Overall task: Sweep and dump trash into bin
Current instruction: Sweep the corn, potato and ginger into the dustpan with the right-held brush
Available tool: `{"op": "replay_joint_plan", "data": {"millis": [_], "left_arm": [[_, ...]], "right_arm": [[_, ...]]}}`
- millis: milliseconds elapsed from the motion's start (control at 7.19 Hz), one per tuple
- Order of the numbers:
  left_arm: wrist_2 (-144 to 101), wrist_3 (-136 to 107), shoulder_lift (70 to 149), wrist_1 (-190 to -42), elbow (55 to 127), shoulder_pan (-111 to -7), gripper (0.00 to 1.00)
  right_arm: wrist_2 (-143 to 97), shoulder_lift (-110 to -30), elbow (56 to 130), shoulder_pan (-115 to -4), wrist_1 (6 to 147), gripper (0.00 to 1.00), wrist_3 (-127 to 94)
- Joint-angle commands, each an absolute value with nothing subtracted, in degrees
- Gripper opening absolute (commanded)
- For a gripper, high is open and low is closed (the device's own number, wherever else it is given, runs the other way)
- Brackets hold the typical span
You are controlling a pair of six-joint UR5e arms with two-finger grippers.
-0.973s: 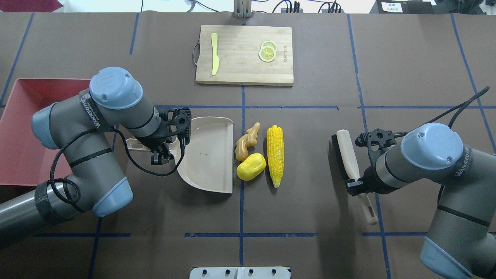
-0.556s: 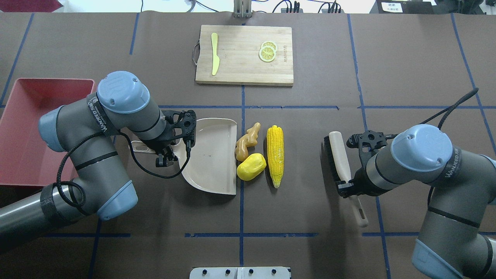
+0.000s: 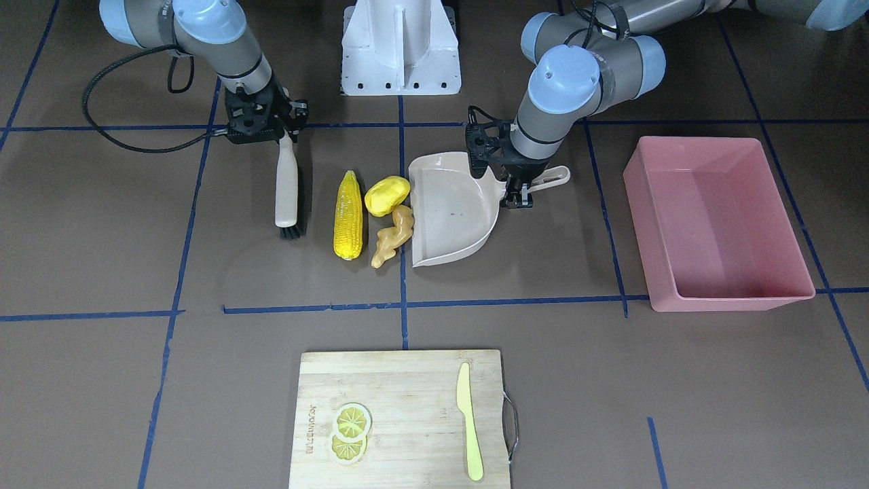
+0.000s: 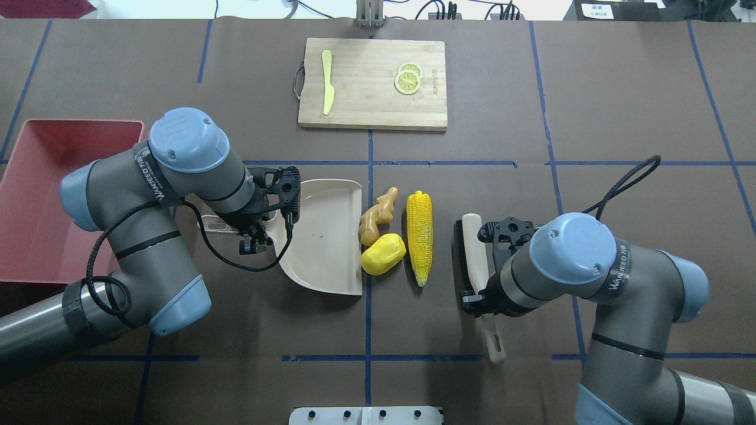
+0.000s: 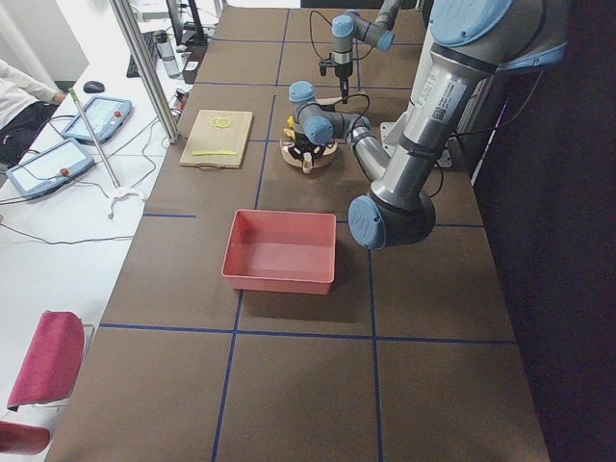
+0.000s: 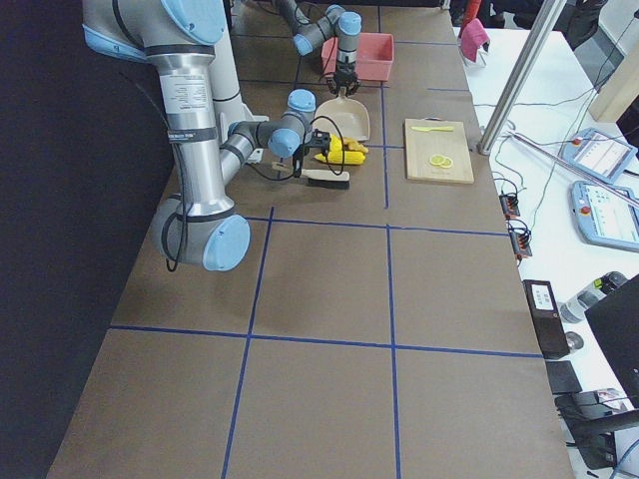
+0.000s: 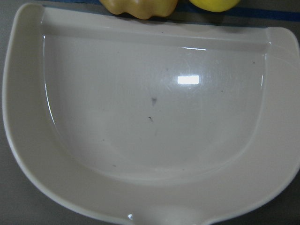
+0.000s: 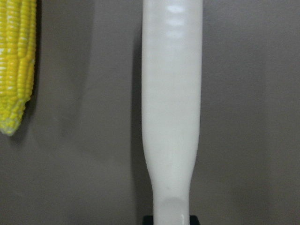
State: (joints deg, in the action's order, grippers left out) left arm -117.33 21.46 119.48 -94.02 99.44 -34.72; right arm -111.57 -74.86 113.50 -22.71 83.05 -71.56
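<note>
The corn cob [image 4: 419, 236], the yellow potato lump [image 4: 383, 254] and the tan ginger root [image 4: 375, 215] lie together mid-table. The ginger and potato sit at the open lip of the beige dustpan [image 4: 322, 236]; the corn lies just right of them. My left gripper [image 4: 251, 233] is shut on the dustpan's handle. My right gripper [image 4: 478, 298] is shut on the handle of a brush [image 4: 472, 248], which stands a short gap right of the corn. The pink bin [image 4: 35, 200] is at the far left and holds nothing that shows. The right wrist view shows the brush handle [image 8: 171, 93] and the corn [image 8: 16, 61].
A wooden cutting board [image 4: 366, 88] lies at the far side with a pale yellow knife [image 4: 326, 88] and lemon slices [image 4: 407, 78] on it. The robot's base [image 3: 400, 47] stands at the near edge. Blue tape lines cross the brown table cover.
My right arm has carried the brush left, toward the corn. My left arm first slid the dustpan slightly right toward the trash, then held still. The three toy foods have not moved.
</note>
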Motion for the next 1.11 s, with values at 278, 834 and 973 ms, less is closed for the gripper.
{"op": "replay_joint_plan", "data": {"millis": [278, 834, 973], "left_arm": [[-117.6, 21.4, 119.4, -94.0, 99.3, -34.7, 0.00], [-117.7, 21.3, 119.4, -94.0, 99.3, -34.7, 0.00], [-117.7, 21.3, 119.5, -94.0, 99.4, -34.6, 0.00]], "right_arm": [[-110.7, -66.9, 108.0, -22.1, 83.1, 0.00, -73.0], [-110.7, -61.2, 103.7, -21.9, 83.1, 0.00, -73.8], [-110.7, -60.0, 102.6, -21.9, 83.1, 0.00, -73.8]]}}
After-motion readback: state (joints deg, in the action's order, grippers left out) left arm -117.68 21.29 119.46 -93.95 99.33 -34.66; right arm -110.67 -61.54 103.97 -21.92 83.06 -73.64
